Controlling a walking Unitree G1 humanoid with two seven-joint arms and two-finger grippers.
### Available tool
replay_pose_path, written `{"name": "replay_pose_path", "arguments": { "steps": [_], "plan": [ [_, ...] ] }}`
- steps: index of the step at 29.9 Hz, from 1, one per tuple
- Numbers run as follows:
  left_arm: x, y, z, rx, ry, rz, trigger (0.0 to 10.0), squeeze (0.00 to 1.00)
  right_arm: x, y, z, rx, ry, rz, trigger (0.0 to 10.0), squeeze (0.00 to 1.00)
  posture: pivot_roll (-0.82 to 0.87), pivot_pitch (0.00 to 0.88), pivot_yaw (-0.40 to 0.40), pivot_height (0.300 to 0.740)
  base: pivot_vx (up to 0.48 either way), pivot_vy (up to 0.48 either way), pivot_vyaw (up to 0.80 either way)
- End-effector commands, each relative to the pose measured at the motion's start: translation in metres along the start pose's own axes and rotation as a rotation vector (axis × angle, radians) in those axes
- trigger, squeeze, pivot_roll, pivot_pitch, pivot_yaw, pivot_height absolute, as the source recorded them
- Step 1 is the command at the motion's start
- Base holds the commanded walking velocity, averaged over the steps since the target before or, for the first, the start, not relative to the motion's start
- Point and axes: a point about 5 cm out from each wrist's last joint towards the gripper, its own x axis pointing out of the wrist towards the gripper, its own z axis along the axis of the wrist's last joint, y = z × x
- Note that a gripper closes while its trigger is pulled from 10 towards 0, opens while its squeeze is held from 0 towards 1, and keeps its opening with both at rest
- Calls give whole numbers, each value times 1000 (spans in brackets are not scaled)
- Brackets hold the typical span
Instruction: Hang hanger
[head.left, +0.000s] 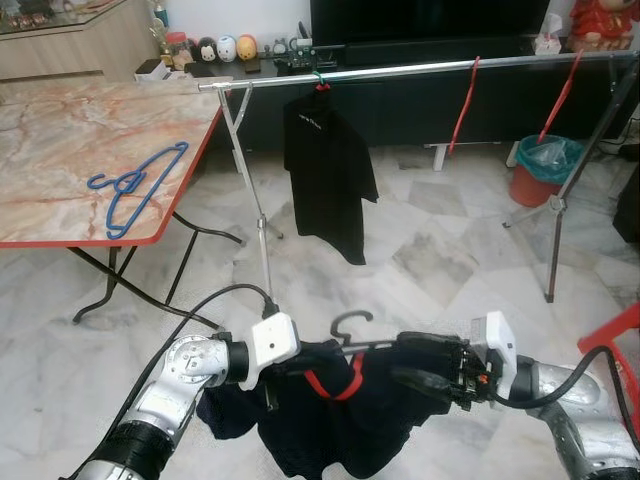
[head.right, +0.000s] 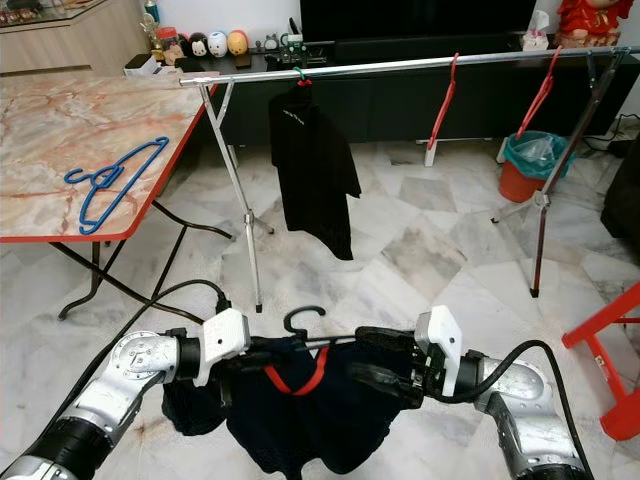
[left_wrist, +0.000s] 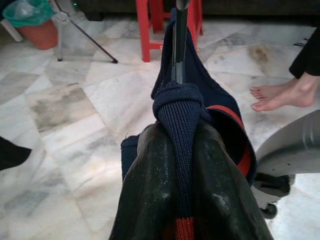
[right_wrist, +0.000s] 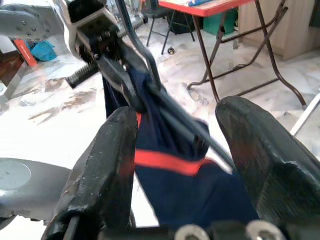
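While the blue hanger (head.left: 135, 186) lies spare on the tabletop (head.left: 60, 130), the left hand (head.left: 272, 388) is pinched tight on one shoulder of the dark garment (head.left: 330, 420), low before the robot, its black hanger (head.left: 350, 330) hook up. Over on the right, the right hand (head.left: 425, 365) has its fingers spread around the other shoulder, gripping nothing. Best lift level, I'd say, then drop that hook onto the rail (head.left: 420, 68) beside the hung black shirt (head.left: 325, 170).

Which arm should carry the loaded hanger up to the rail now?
Left, probably. The left pincer is shut on the navy garment at the hanger, while the right pincer's fingers stand open around it. The rail is ahead.
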Motion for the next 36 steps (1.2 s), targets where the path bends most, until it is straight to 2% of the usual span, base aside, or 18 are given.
{"name": "replay_pose_path", "arguments": {
  "steps": [1, 5, 7, 9, 10, 11, 15, 21, 24, 25, 26, 27, 28, 32, 36],
  "plan": [
    [-1, 2, 10, 27, -23, -17, 10000, 0, 5, 2, 8, -17, -6, 46, 10000, 0, 2, 0, 55, 740, 0, 0, 0],
    [1, 3, 13, 27, -36, -10, 10000, 0, 8, -4, 10, -33, 7, 21, 10000, 0, 6, 0, 53, 740, 0, 0, 0],
    [1, 6, 11, -14, -53, 35, 10000, 0, 9, -8, 10, -41, -4, -28, 10000, 0, 4, 0, 54, 740, 0, 0, 0],
    [-1, 14, 10, -98, -109, 138, 10000, 0, 9, -19, 7, -67, -4, -174, 10000, 0, 3, 0, 58, 740, 0, 0, 0],
    [-5, 25, 8, -195, -167, 275, 10000, 0, 8, -30, 2, -59, -9, -321, 10000, 0, 0, 0, 59, 740, 0, 0, 0],
    [-7, 31, 4, -254, -189, 352, 10000, 0, 7, -33, -2, -22, -32, -386, 10000, 0, 0, 0, 58, 740, 0, 0, 0],
    [-10, 31, -10, -315, -169, 454, 10000, 0, 4, -36, -16, 29, -63, -547, 10000, 0, 6, 0, 58, 740, 0, 0, 0],
    [-9, 23, -36, -400, -88, 600, 10000, 0, -2, -40, -40, 140, -76, -810, 10000, 0, 1, 0, 58, 740, 0, 0, 0],
    [-12, 23, -48, -475, -68, 728, 10000, 0, 0, -33, -63, 215, -59, -891, 10000, 0, -8, 1, 60, 740, 0, 0, 0],
    [-13, 24, -49, -485, -68, 751, 10000, 0, 1, -31, -67, 222, -49, -904, 10000, 0, -8, 1, 60, 740, 0, 0, 0],
    [-17, 27, -53, -494, -54, 838, 10000, 0, 2, -27, -77, 288, -60, -957, 10000, 0, -9, 2, 61, 740, 0, 0, 0],
    [-17, 27, -53, -494, -54, 838, 10000, 0, 2, -27, -77, 288, -60, -957, 10000, 0, -9, 2, 61, 740, 0, 0, 0],
    [-20, 29, -55, -512, -58, 897, 10000, 0, 4, -25, -82, 313, -58, -1009, 10000, 0, -3, 2, 63, 740, 0, 0, 0],
    [-20, 31, -55, -506, -59, 962, 10000, 0, 8, -27, -80, 350, -132, -1102, 10000, 0, 3, 5, 63, 740, 0, 0, 0],
    [-13, 30, -53, -507, -70, 955, 10000, 0, 13, -30, -74, 300, -126, -1080, 10000, 0, -4, 3, 62, 740, 0, -255, 0]
  ]
}}
